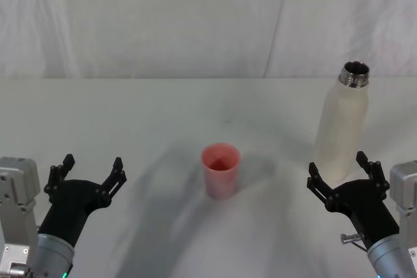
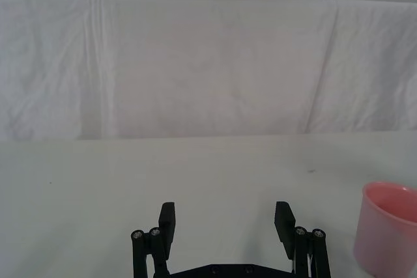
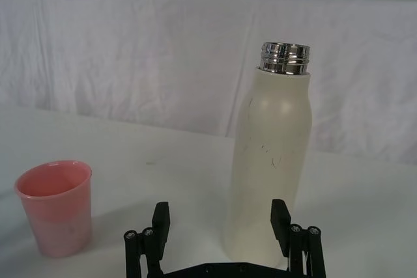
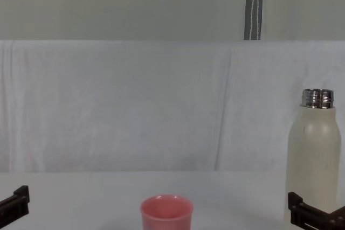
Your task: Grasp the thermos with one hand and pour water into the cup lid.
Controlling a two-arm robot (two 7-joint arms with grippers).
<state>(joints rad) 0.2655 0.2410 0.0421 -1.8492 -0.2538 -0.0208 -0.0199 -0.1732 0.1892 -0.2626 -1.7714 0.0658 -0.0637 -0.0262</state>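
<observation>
Thermos (image 3: 273,161) stands capless before the spread, empty right gripper (image 3: 220,222); head view adds left gripper (image 1: 88,172), likewise.

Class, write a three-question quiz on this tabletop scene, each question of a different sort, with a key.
1. True or false: the thermos stands upright, uncapped.
2. Which hand is nearer the thermos? A) left hand B) right hand
3. Fill in: the pink cup lid stands on the white table, mouth facing ____.

Key: 1 true; 2 B; 3 up. Both hands are open, holding nothing.
</observation>
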